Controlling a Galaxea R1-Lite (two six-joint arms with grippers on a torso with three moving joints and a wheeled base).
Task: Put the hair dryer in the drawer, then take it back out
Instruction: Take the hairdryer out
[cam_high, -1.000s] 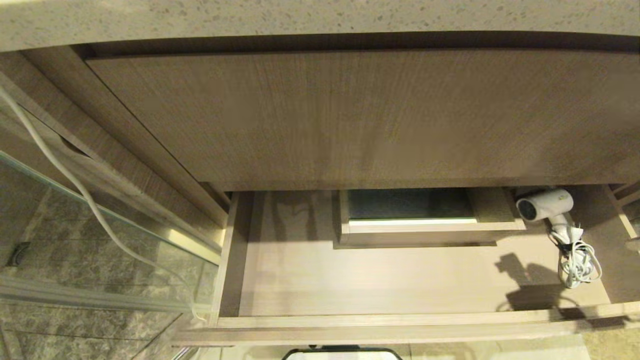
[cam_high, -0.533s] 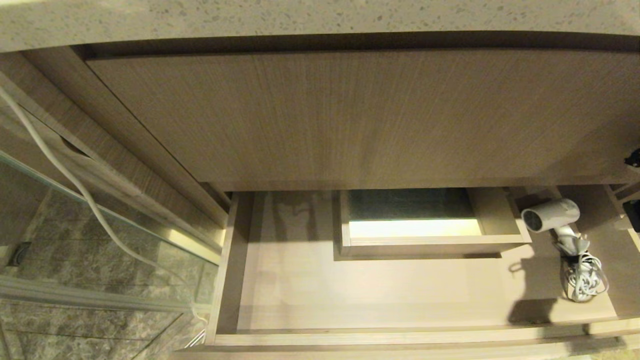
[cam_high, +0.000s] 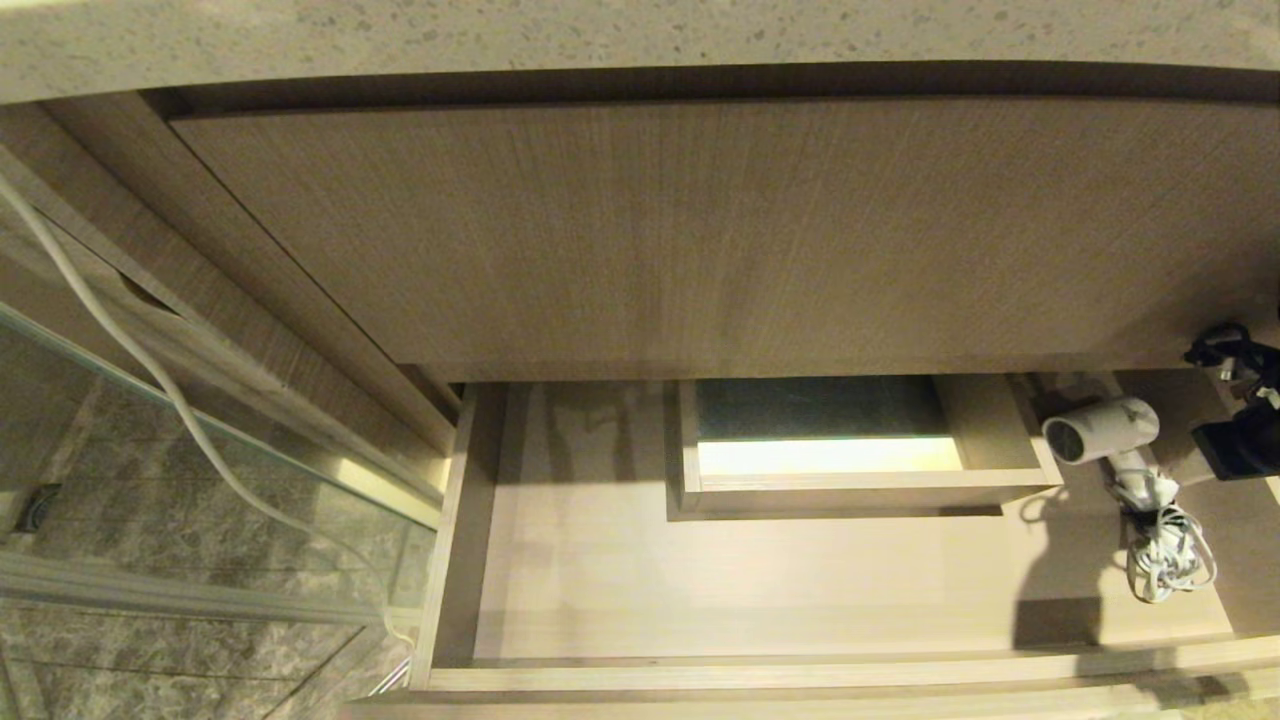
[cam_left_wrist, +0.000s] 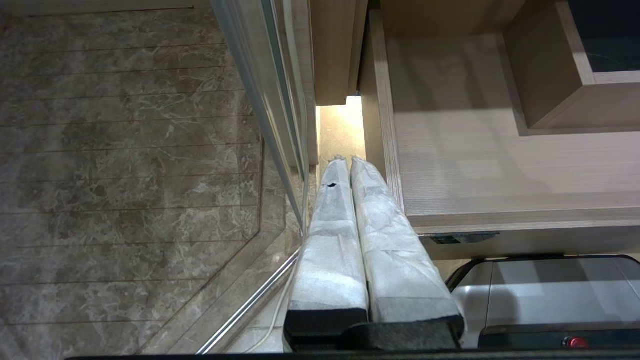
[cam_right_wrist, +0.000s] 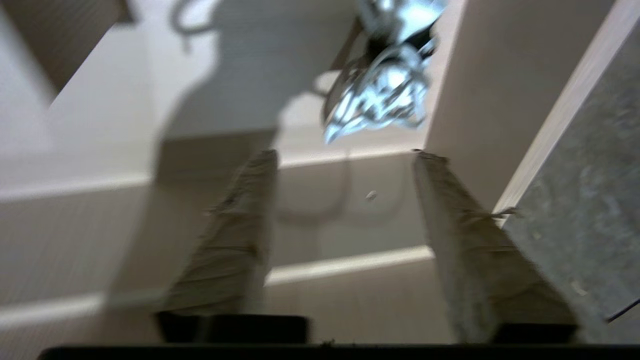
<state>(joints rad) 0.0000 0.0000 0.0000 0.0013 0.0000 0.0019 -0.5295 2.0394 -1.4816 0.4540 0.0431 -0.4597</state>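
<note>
Hair dryer lies in the open drawer's right rear corner; right claw hovers spread and empty, left claw pressed closed.

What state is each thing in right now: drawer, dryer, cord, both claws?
Wide light-brown wood-grain drawer: pulled open.
White plastic hair dryer: lying on the drawer floor at its right end, ungripped.
White cord: bundled beside the dryer's handle.
Right claw: open, empty, above the drawer near the cord.
Left claw: shut, empty, parked outside the drawer's left side.
</note>
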